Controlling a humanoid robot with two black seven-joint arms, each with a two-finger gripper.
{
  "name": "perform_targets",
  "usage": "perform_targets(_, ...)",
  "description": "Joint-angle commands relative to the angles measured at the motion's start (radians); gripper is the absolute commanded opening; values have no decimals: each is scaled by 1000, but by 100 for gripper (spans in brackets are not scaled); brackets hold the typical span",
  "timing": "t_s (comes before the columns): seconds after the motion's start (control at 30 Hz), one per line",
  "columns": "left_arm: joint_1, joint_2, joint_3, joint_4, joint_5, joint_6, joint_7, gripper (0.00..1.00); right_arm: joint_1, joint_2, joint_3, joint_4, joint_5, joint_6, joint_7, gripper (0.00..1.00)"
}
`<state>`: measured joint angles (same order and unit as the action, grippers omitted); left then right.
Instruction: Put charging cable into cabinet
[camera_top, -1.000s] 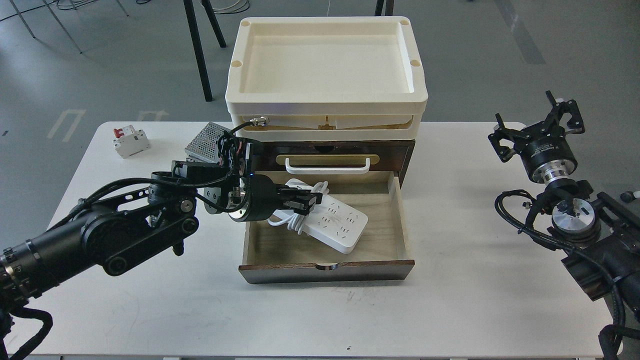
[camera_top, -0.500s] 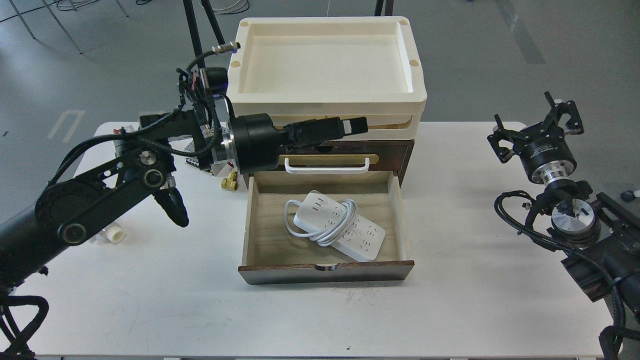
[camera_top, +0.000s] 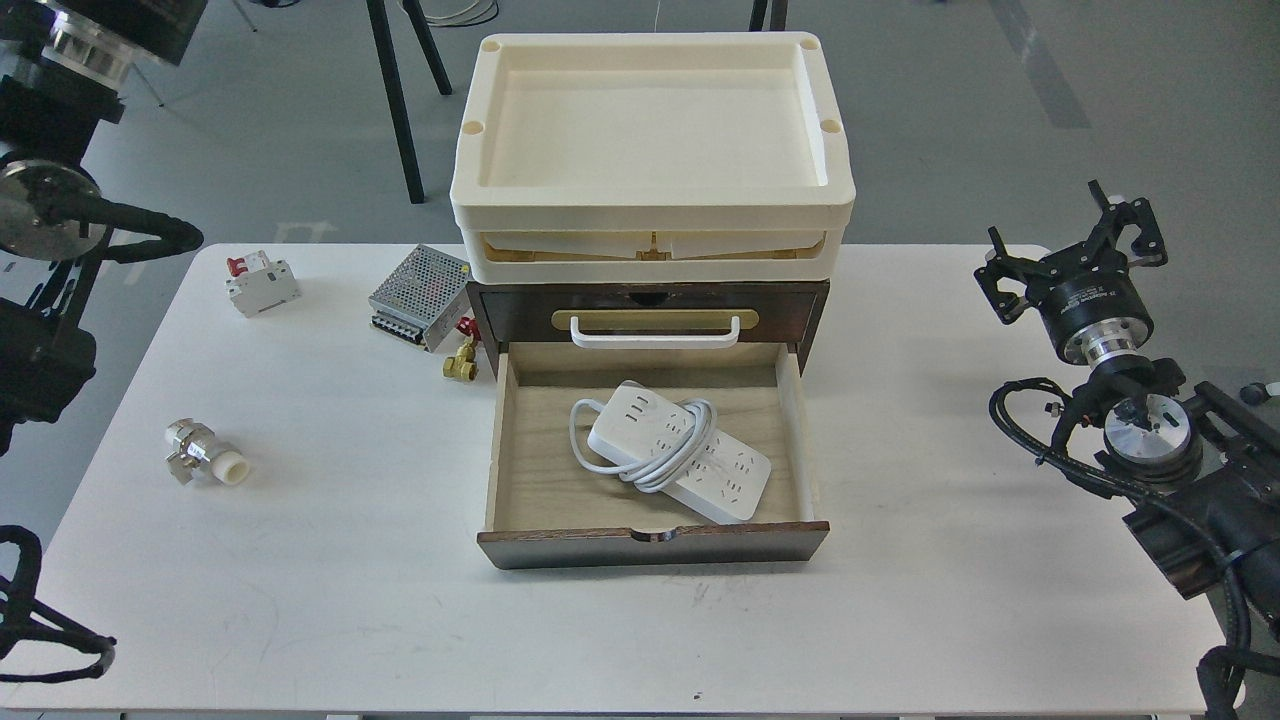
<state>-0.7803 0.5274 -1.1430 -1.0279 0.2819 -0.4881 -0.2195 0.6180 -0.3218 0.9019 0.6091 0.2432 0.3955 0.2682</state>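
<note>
The charging cable (camera_top: 680, 455), a flat white power strip with its cord looped around it, lies loose inside the cabinet's open lower drawer (camera_top: 650, 548). The dark-brown cabinet (camera_top: 800, 300) stands at the table's back centre, with a white handle (camera_top: 655, 332) on its upper drawer and a cream tray (camera_top: 650, 215) on top. My left arm is raised at the far top left; its gripper is out of view. My right gripper (camera_top: 1075, 245) is open and empty, well to the right of the cabinet.
A perforated metal power-supply box (camera_top: 420, 297) and a small brass fitting (camera_top: 461, 362) sit just left of the cabinet. A white circuit breaker (camera_top: 262, 283) lies at the back left. A silver and white fitting (camera_top: 205, 455) lies at the left.
My left gripper let go of the power strip in the drawer, rose past the cabinet front and swung up and away to the top left, out of view. The right arm has not moved.
</note>
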Motion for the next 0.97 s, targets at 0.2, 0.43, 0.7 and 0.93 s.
perform_targets(0.2,61,-41,9,397,-207,-1,6,99,5,-10,0,-3,-1,3,9,100)
perform_targets(0.43,127,-141,14,493,-205,-1,11,99,0,-8,25,-3,11,8,11,100)
perform_targets(0.7,177,-193,14,494,-207,-1,8,99,-9,-10,92,-3,11,13,13,100)
perform_targets(0.93,179,-202,14,493,-207,-1,-3,99,-9,-10,89,6,10,14,17,100)
